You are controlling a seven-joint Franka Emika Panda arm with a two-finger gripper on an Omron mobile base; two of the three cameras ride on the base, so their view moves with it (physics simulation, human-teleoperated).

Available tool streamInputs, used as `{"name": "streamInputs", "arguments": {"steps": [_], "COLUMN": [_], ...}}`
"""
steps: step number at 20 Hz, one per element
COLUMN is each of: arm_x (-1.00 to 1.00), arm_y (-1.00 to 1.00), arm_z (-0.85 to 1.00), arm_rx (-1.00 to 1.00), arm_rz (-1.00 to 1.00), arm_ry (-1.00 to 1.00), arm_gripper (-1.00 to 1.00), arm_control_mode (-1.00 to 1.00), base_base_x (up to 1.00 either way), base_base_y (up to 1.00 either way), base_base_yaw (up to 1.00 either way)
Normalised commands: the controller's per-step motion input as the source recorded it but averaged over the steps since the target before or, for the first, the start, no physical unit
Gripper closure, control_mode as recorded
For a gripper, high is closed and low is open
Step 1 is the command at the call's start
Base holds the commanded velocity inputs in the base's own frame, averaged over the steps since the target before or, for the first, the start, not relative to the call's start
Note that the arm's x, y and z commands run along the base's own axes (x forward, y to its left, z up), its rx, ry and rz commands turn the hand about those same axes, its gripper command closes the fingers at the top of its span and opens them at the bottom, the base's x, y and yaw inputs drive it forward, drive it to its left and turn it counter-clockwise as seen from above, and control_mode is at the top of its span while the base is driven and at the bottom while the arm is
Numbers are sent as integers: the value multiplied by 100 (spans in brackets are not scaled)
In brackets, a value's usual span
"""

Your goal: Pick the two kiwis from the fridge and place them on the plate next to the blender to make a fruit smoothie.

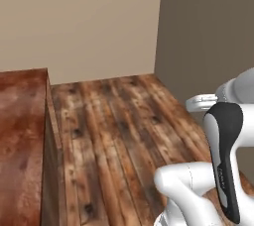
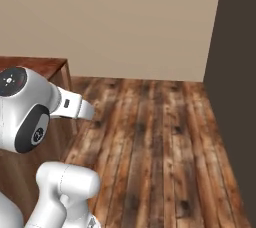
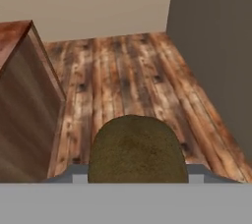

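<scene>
In the hand view, low and centred, a dull olive-brown, rough-skinned rounded kiwi (image 3: 137, 149) is held by the jaws, which are closed on it; the fingertips are hidden behind the fruit. It is carried over a dark wood-plank floor (image 3: 128, 78), probably in transit from the fridge toward the plate, so the grip is kept tight against a drop. A reddish-brown wooden worktop (image 1: 20, 121) is seen to the left, with a beige wall (image 2: 125, 22) ahead and a dark grey panel (image 1: 208, 31) to the right. The white arm (image 2: 30, 109) is folded close, likely for driving.
</scene>
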Motion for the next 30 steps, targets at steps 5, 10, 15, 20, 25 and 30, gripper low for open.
{"name": "streamInputs", "arguments": {"steps": [5,10,15,20,25,30], "arm_x": [0,0,0,0,0,0], "arm_y": [0,0,0,0,0,0], "arm_z": [0,0,0,0,0,0], "arm_rx": [0,0,0,0,0,0], "arm_rz": [0,0,0,0,0,0], "arm_ry": [0,0,0,0,0,0], "arm_gripper": [100,100,100,100,100,100], "arm_control_mode": [100,100,100,100,100,100], "base_base_x": [100,100,100,100,100,100], "base_base_y": [4,3,9,7,4,3], "base_base_yaw": [0,0,0,0,3,6]}}
